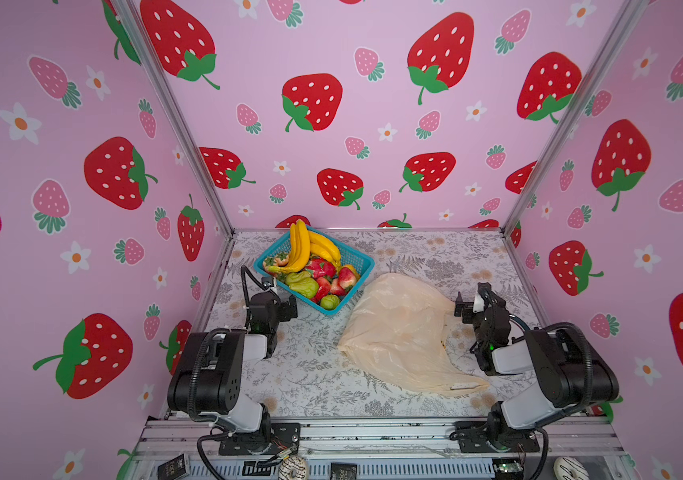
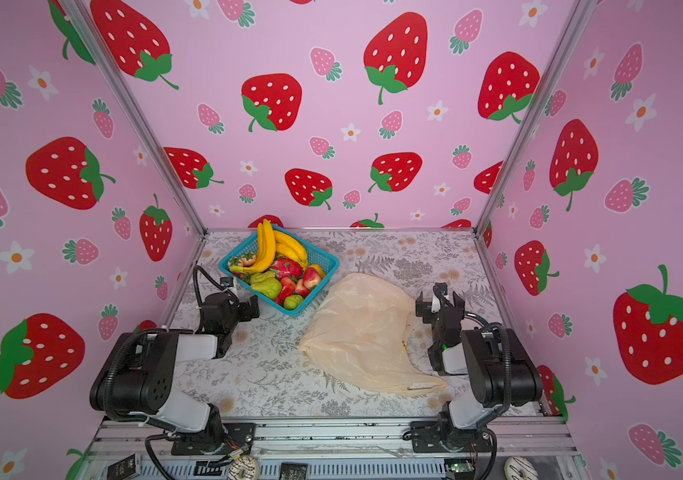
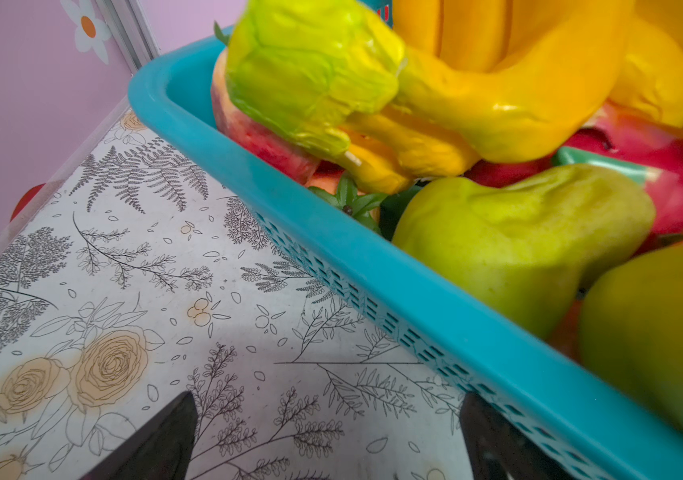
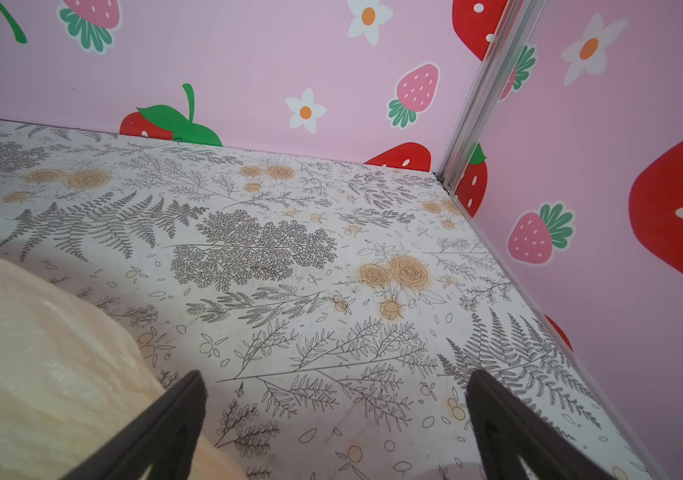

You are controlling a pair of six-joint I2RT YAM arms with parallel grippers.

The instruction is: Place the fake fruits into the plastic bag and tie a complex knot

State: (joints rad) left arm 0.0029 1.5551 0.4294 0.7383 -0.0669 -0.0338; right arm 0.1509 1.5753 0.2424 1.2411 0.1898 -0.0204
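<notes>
At the far left of the desk (image 1: pixel 310 374), the fake fruits (image 1: pixel 314 270) are heaped in one teal mesh basket (image 1: pixel 366 262), set cornerwise near the left wall. I count two yellow banana bunches (image 1: pixel 300 249), one pink-red dragon fruit (image 1: pixel 321 266), at least three red strawberries (image 1: pixel 348 276) and two green lumpy pears (image 1: pixel 304 286) at the near side; more may lie underneath.

The one plastic bag (image 1: pixel 398 332) lies crumpled and low at centre right. Its far-left edge is just beside the basket's near-right corner, and one handle tapers toward the near right.

The left jaws stand wide apart and hold nothing, just beside the basket's near-left wall. The right jaws, equally wide and holding nothing, hang just beside the bag's right edge.

Both top views show the whole layout, including the two arms, left arm (image 1: pixel 215 370) and right arm (image 1: pixel 556 365). Only the left wrist view shows the basket's slotted wall (image 3: pixel 373 291) close up and the green stalk end of a banana bunch (image 3: pixel 310 75) over the rim. Only the right wrist view shows the bag's edge (image 4: pixel 40 353) against the bare far-right corner.

Open desk lies between the arms, near-left of the bag, and along the far edge to the right of the basket.
</notes>
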